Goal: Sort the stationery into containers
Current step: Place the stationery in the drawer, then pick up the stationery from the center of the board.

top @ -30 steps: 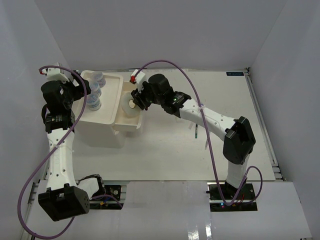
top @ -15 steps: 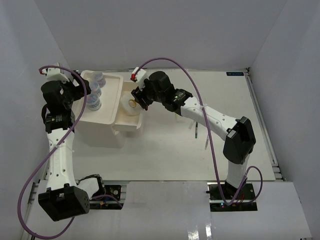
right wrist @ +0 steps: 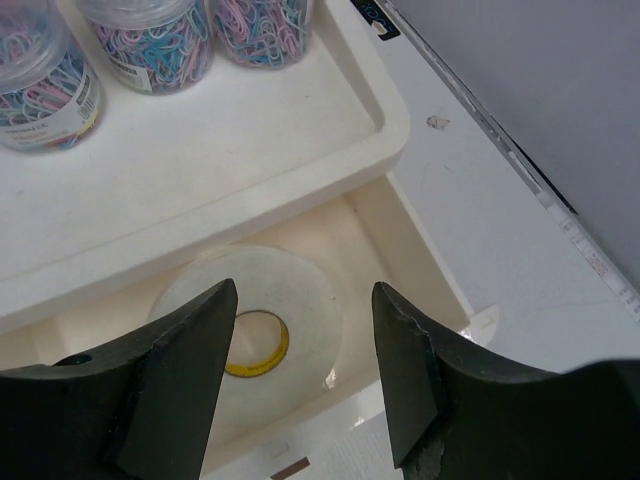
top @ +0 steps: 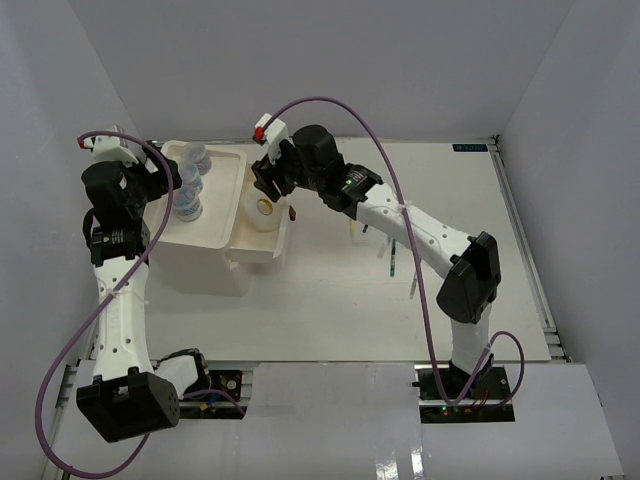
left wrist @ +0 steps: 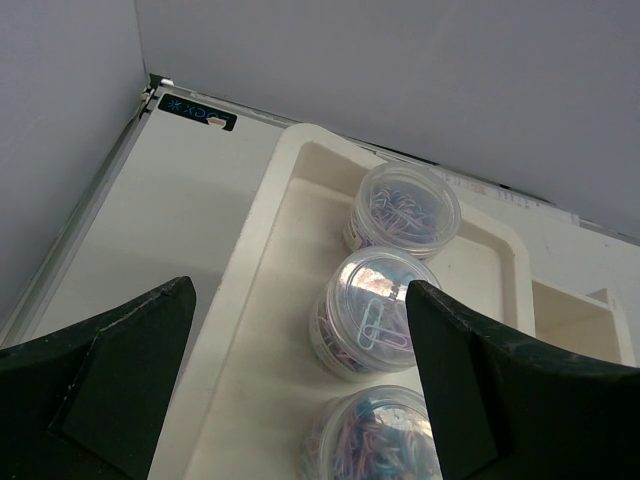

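Note:
A cream-white tape ring [top: 262,208] [right wrist: 255,322] lies flat in the pulled-out drawer [top: 256,250] [right wrist: 415,245] of the white box unit [top: 205,270]. Directly over the ring hangs my right gripper [top: 272,188] [right wrist: 303,292], open, its fingers clear of it. Three clear jars of coloured paper clips [top: 190,185] [left wrist: 370,310] [right wrist: 150,40] stand in a row in the top tray [top: 225,200] [left wrist: 270,200]. My left gripper [top: 165,180] [left wrist: 300,290] hovers wide open just above the jars, holding nothing. Thin pens [top: 394,262] lie on the table beside the right forearm.
The box unit stands at the far left of the white table [top: 330,310], close to the left wall. The right arm stretches diagonally across the table's middle, above the pens. Grey enclosure walls ring the table.
My right gripper has opened, let the tape ring go into the drawer, then lifted and drawn back toward the far side. The left arm has stayed still.

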{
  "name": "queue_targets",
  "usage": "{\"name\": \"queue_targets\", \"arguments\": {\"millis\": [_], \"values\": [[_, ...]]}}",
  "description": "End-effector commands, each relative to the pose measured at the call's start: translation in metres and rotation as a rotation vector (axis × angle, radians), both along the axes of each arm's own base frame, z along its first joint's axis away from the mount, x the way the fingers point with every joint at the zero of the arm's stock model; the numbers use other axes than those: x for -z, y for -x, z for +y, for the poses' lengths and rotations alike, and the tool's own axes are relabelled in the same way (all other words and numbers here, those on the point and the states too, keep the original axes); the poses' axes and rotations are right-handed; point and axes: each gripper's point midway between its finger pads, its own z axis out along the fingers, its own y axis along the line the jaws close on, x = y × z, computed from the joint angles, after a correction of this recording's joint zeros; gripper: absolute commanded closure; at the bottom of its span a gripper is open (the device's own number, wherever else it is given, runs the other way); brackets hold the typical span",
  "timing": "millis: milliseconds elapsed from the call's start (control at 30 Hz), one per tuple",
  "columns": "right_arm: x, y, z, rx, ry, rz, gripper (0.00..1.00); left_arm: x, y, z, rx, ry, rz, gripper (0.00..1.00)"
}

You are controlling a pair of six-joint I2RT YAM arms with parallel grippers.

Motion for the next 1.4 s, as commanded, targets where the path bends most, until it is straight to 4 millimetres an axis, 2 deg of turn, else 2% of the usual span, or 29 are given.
{"name": "queue_targets", "arguments": {"millis": [0, 167, 200, 367, 533, 600, 633, 667, 733, 800, 833, 867, 900, 933, 967, 1000, 1033, 1100, 1133, 1200, 1233, 1300, 1333, 1367], "values": [[0.0, 0.001, 0.018, -0.027, -0.022, 0.01, 0.37, -0.009, 0.006, 0.0, -0.003, -0.008, -0.033, 0.03], [0.019, -0.003, 0.026, -0.031, 0.006, 0.031, 0.37, -0.009, 0.006, 0.001, -0.004, -0.009, -0.033, 0.03], [0.029, -0.002, 0.029, -0.037, 0.024, 0.045, 0.37, -0.01, 0.006, 0.0, -0.003, -0.01, -0.034, 0.03], [0.044, -0.002, 0.034, -0.042, 0.049, 0.06, 0.37, -0.009, 0.006, 0.0, -0.004, -0.011, -0.034, 0.03], [0.053, -0.01, 0.021, 0.022, 0.105, 0.052, 0.37, -0.009, 0.006, 0.001, -0.006, -0.011, -0.034, 0.03], [0.046, -0.008, 0.015, 0.035, 0.107, 0.034, 0.37, -0.009, 0.006, 0.001, -0.006, -0.011, -0.032, 0.03], [0.029, -0.007, 0.01, 0.039, 0.082, 0.009, 0.37, -0.009, 0.006, 0.0, -0.004, -0.011, -0.032, 0.03], [0.029, -0.004, 0.007, 0.04, 0.083, 0.006, 0.37, -0.01, 0.006, 0.001, -0.006, -0.01, -0.034, 0.03], [0.009, -0.006, -0.003, 0.08, 0.055, -0.034, 0.37, -0.009, 0.006, 0.0, -0.003, -0.009, -0.031, 0.03], [-0.018, -0.006, -0.023, 0.137, 0.035, -0.092, 0.37, -0.008, 0.006, 0.0, 0.0, -0.008, -0.03, 0.03], [-0.039, -0.003, -0.035, 0.162, 0.011, -0.125, 0.37, -0.01, 0.006, 0.0, 0.001, -0.01, -0.032, 0.03], [-0.044, -0.004, -0.042, 0.187, 0.016, -0.148, 0.37, -0.01, 0.006, 0.0, -0.001, -0.009, -0.033, 0.03], [-0.044, -0.01, -0.057, 0.256, 0.037, -0.163, 0.37, -0.009, 0.006, 0.0, -0.001, -0.01, -0.032, 0.03], [-0.058, -0.008, -0.072, 0.297, 0.027, -0.185, 0.35, -0.009, 0.006, 0.0, 0.0, -0.007, -0.031, 0.03], [-0.06, -0.011, -0.085, 0.348, 0.035, -0.194, 0.32, -0.009, 0.006, 0.0, 0.0, -0.008, -0.031, 0.03], [-0.046, -0.016, -0.106, 0.441, 0.083, -0.193, 0.29, -0.009, 0.006, 0.0, 0.0, -0.007, -0.031, 0.03], [-0.053, -0.017, -0.129, 0.512, 0.079, -0.203, 0.28, -0.009, 0.006, 0.0, 0.0, -0.009, -0.033, 0.03], [-0.043, -0.024, -0.173, 0.709, 0.098, -0.186, 0.26, -0.01, 0.006, -0.001, 0.003, -0.007, -0.034, 0.03], [-0.025, -0.023, -0.203, 0.781, 0.123, -0.16, 0.27, -0.01, 0.006, -0.001, 0.005, -0.007, -0.033, 0.03], [-0.001, -0.022, -0.239, 0.901, 0.087, -0.081, 0.28, -0.011, 0.006, -0.002, 0.011, -0.007, -0.036, 0.03], [0.022, -0.02, -0.276, 0.981, 0.089, -0.027, 0.28, -0.01, 0.006, -0.002, 0.011, -0.006, -0.033, 0.03], [0.051, -0.016, -0.308, 1.041, 0.06, 0.075, 0.29, -0.011, 0.006, -0.002, 0.011, -0.004, -0.035, 0.03], [0.075, -0.012, -0.344, 1.143, 0.025, 0.145, 0.29, -0.011, 0.006, -0.003, 0.012, -0.003, -0.035, 0.03], [0.088, -0.009, -0.36, 1.179, 0.014, 0.184, 0.3, -0.01, 0.006, -0.003, 0.011, 0.001, -0.034, 0.03]]}}
